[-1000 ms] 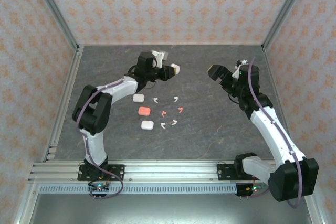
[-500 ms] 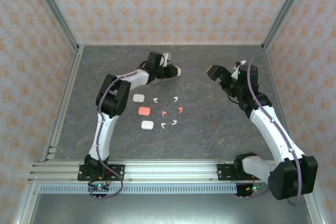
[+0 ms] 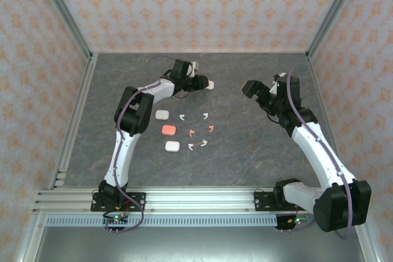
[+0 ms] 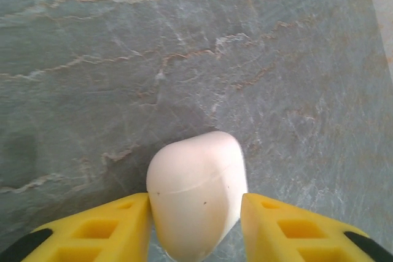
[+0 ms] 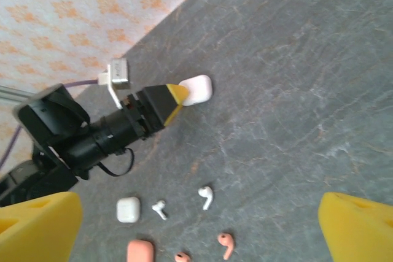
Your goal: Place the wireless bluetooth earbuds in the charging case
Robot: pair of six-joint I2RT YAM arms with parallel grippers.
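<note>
My left gripper (image 3: 201,83) straddles a white rounded pebble-like plastic case (image 4: 196,191) on the grey marbled tabletop (image 4: 92,59); whether my fingers grip it, I cannot tell. My right gripper (image 3: 250,88) gapes wide, empty. The tiny white and salmon-red stemmed plastic earbuds (image 3: 205,115) lie loose at six o'clock from that case.

The tabletop (image 3: 245,151) was dark grey with a stone look (pale and rusty veins ran across it). Wallpaper panels (image 3: 196,4) with small orange flowers stood at the far side, left and right, joined by metal posts (image 3: 64,11). A slotted metal rail (image 3: 196,197) ran along the near edge.
</note>
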